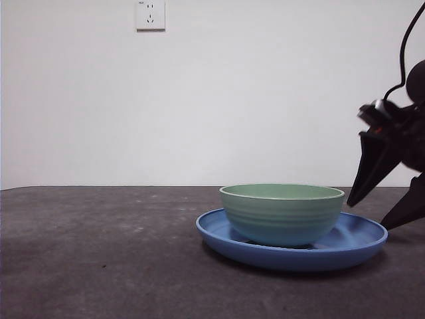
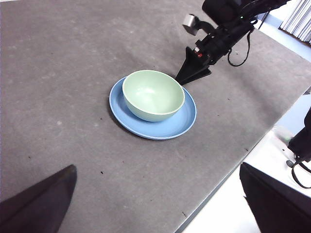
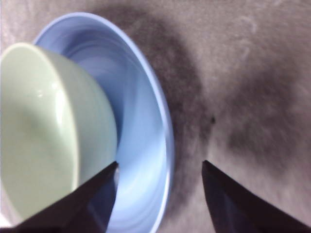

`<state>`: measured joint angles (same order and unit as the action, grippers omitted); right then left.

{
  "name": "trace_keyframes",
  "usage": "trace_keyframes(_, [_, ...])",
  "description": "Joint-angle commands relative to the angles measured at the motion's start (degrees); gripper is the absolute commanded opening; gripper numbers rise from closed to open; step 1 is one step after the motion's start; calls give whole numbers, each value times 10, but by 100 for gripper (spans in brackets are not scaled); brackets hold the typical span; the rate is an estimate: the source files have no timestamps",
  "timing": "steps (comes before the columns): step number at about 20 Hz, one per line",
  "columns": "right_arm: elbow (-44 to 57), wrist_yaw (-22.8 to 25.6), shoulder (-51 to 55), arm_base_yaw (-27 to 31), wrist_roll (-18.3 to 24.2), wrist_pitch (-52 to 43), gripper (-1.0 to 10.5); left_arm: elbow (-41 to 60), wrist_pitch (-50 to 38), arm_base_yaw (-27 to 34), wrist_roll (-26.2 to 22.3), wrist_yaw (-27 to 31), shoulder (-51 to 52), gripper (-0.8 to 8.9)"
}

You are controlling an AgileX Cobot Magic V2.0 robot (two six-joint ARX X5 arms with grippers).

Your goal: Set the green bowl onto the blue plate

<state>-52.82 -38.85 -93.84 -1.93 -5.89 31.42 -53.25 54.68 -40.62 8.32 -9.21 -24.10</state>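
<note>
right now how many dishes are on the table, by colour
Pale mint-green glossy round bowl: 1, sitting on the plate
Medium-blue wide shallow glossy plate: 1
Total: 2 dishes
The right gripper is open beside the plate's rim, holding nothing.

The green bowl (image 1: pixel 281 214) is pale mint green with faint horizontal ridges and a lighter rim. The blue plate (image 1: pixel 352 244) is glossy medium blue. The table (image 1: pixel 93 252) is dark grey, the wall (image 1: pixel 265 93) white.
</note>
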Motion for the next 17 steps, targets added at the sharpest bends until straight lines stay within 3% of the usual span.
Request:
trace_keyframes(1, [-9,-1,-23,-10,8,-15,216,-7,-3,-2,2,-3,-2,562])
trace_keyframes(5, [-8,35,-44,-26,3,-26,203,-7,-3,-2,3,-3,-2,562])
trace_keyframes(10, [-8,46,-47,-36,3,-25,21,-7,-3,-2,3,-3,-2,562])
trace_keyframes(17, [-25,44,-37,-36,-10,-18,11,-7,-3,-2,3,-3,-2,562])
